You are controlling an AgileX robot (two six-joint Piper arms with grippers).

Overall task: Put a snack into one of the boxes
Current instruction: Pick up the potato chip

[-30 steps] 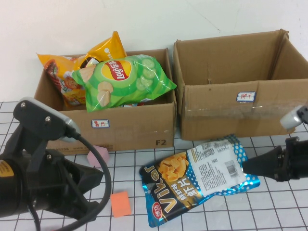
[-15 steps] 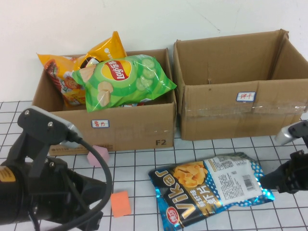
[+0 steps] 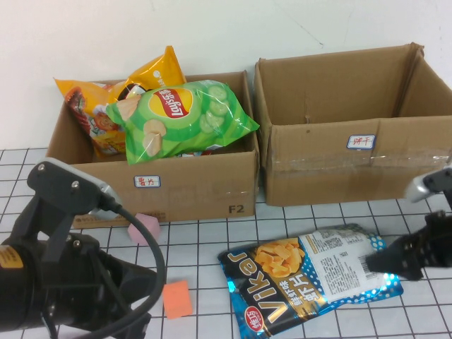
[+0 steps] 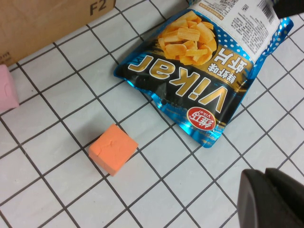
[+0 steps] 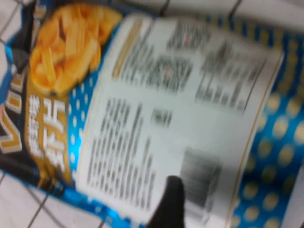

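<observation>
Change: Vikar snack bag [image 3: 311, 277] has dropped flat onto the table [image 3: 212, 240].
Right hand [image 3: 372, 261]: over the bag's edge, spread wide.
Left hand [image 4: 273, 194]: pinched closed, near orange cube [image 3: 176, 299].

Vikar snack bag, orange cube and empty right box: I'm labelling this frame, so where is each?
Vikar snack bag [image 3: 300, 279], high view, on its pictured chips.
Orange cube [image 4: 113, 149], left wrist view, top face.
Empty right box [image 3: 332, 166], high view, front wall.

The light is bright and even with soft shadows. The right wrist view is blurry; the others look sharp.
</observation>
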